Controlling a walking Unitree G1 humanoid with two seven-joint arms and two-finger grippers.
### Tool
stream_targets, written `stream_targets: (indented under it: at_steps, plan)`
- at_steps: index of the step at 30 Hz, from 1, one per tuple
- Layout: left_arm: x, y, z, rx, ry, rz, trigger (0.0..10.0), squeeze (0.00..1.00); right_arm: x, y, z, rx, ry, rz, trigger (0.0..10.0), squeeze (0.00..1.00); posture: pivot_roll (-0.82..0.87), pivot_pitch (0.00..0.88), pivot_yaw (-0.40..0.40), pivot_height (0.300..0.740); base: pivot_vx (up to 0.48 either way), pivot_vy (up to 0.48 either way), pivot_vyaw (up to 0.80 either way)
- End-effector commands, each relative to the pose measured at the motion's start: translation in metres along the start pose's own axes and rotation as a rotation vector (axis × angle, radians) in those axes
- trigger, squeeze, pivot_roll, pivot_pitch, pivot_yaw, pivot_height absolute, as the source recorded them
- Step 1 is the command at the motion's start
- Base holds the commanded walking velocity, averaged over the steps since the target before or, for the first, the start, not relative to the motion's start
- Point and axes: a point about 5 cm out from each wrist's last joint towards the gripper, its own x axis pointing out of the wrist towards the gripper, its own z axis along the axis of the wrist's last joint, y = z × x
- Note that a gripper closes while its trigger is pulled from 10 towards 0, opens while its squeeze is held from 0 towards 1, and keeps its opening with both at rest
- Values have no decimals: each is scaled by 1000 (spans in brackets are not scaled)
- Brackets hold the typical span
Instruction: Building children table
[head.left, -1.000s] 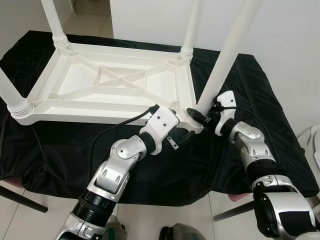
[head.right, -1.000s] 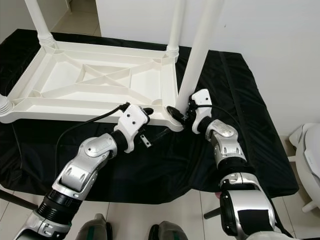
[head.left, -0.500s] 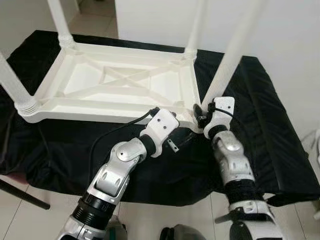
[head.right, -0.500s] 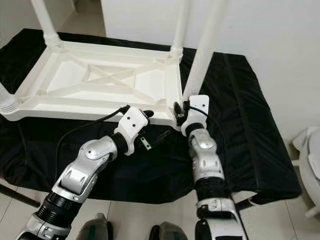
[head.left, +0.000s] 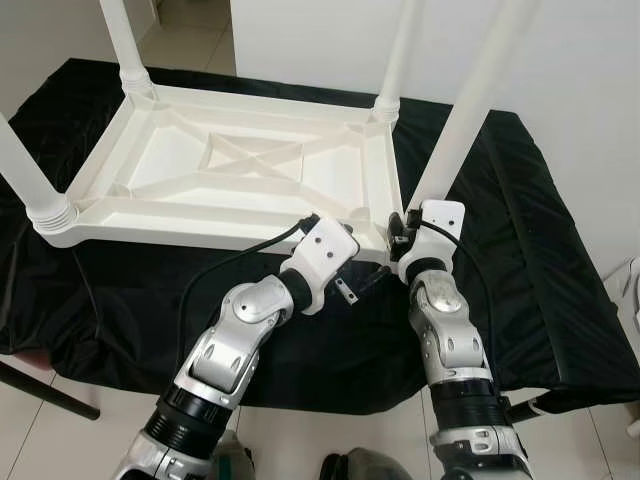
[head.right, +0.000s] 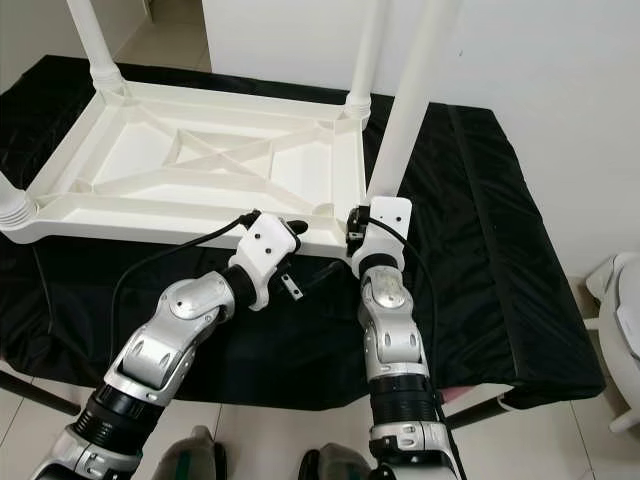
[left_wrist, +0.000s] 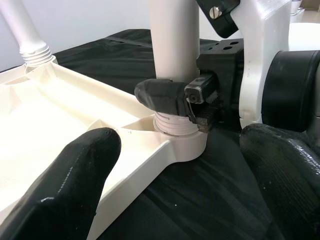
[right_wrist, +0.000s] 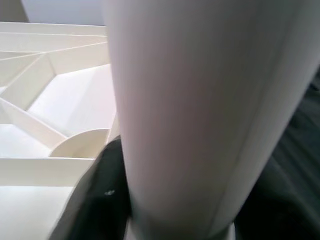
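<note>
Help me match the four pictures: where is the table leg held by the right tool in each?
Left eye: leg, upper right, over right tool.
Right eye: leg, right of centre.
Left wrist: upright leg, top centre.
Right wrist: leg, close up.
Shared landmark: tabletop corner socket.

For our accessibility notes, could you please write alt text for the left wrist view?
The right end effector clamps the base of a white plastic table leg seated in the corner socket of the upturned white plastic table, above black cloth. Left end effector fingers are open.
</note>
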Motion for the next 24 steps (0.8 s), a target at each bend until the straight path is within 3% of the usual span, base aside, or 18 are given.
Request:
stream_targets:
  at_steps: [1, 2, 12, 14, 15, 18, 21, 24]
  plan:
    - [0, 0, 0, -1, 1, 9, 10000, 0, -1, -8, -4, -18, 22, -44, 10000, 788, 3, 0, -73, 740, 0, 0, 0]
    - [-1, -1, 0, -1, 2, 11, 10000, 0, 1, -9, 0, 2, 9, -40, 10000, 1000, 5, 0, -73, 740, 0, 0, 0]
    - [0, 0, 1, 1, 0, 15, 10000, 0, 12, -22, 6, 33, -46, 33, 10000, 1000, 11, 0, -79, 740, 0, 0, 0]
    - [0, 0, 1, 3, -1, 15, 10000, 0, 14, -23, 7, 40, -44, 93, 10000, 957, 11, 0, -80, 740, 0, 0, 0]
    - [0, 0, 1, 4, -1, 15, 10000, 0, 17, -23, 7, 36, -39, 196, 10000, 0, 11, 0, -79, 740, 0, 0, 0]
    - [0, 0, 1, 6, -1, 15, 10000, 0, 18, -22, 8, 17, -36, 301, 10000, 0, 11, 0, -79, 740, 0, 0, 0]
    - [0, 0, 0, 9, 1, 12, 10000, 0, 18, -25, 3, -70, -8, 553, 10000, 0, 13, 0, -76, 740, 0, 0, 0]
    - [0, 0, 1, 10, 1, 11, 10000, 0, 18, -27, 1, -86, 2, 600, 10000, 0, 13, 0, -76, 740, 0, 0, 0]
